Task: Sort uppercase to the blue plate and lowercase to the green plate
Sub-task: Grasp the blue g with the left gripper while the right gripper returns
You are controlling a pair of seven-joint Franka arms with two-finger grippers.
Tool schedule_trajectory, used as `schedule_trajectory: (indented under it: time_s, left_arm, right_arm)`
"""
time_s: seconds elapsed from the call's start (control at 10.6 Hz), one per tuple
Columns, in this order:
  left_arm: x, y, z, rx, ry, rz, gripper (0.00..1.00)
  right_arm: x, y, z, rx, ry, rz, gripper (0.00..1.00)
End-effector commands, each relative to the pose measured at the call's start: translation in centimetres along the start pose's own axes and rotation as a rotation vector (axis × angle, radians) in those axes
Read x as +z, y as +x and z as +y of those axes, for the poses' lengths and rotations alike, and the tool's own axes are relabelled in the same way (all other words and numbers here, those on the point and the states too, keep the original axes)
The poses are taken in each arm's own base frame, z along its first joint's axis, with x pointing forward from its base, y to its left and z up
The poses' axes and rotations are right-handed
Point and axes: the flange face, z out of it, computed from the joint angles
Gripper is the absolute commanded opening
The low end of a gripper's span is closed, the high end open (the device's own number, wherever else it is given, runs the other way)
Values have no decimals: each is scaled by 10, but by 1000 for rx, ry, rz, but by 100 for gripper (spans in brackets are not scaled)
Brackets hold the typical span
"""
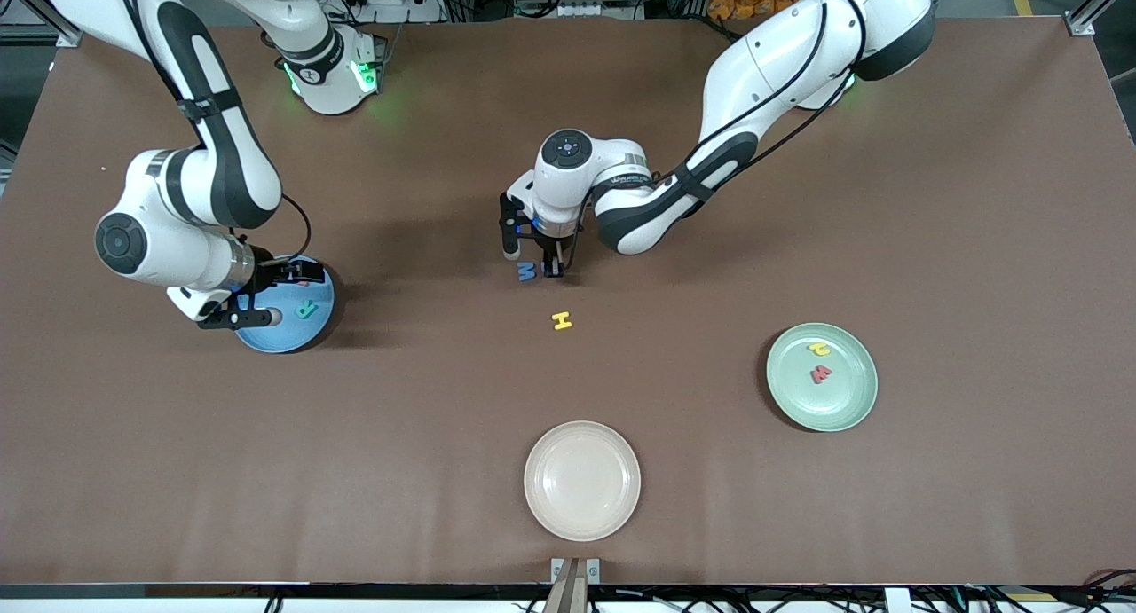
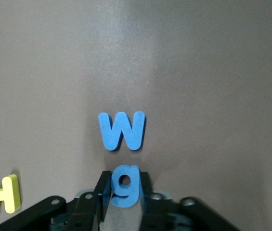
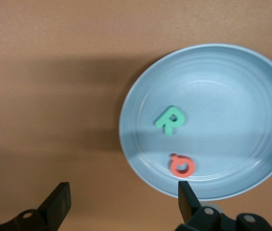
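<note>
The blue g (image 2: 124, 188) is lying flat on the desk (image 1: 932, 196), beside the blue M (image 2: 122, 131). The left wrist view is showing the left gripper (image 2: 123, 192) pinching this g, which the front view is hiding. The right gripper (image 3: 121, 202) is hanging spread wide over the blue plate (image 3: 251, 86), where the teal R (image 3: 170, 120) and red Q (image 3: 182, 166) are resting.

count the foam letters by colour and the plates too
blue letters: 2, M and g
yellow letters: 2, H and u
red letters: 2, Q and w
green letters: 1, R
plates: 3
total: 10
</note>
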Motion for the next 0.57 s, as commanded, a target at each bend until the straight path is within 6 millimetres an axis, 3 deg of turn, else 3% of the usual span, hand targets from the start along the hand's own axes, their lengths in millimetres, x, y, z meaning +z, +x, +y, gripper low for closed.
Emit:
schedule_trajectory:
  time_s: [0.0,0.28,0.47]
  left_arm:
    - [5,-11,-10,-36,-4,-23,0]
    - [-35,-46,-67,-136,3,-136,0]
    - [-71,-86,-117,-250,-11,-197,0]
  right_arm:
    - [-3,-8,-45,65,12,32,98]
    - [13,-11,-125,137,13,123,98]
    - [39,-13,-165,82,8,175,98]
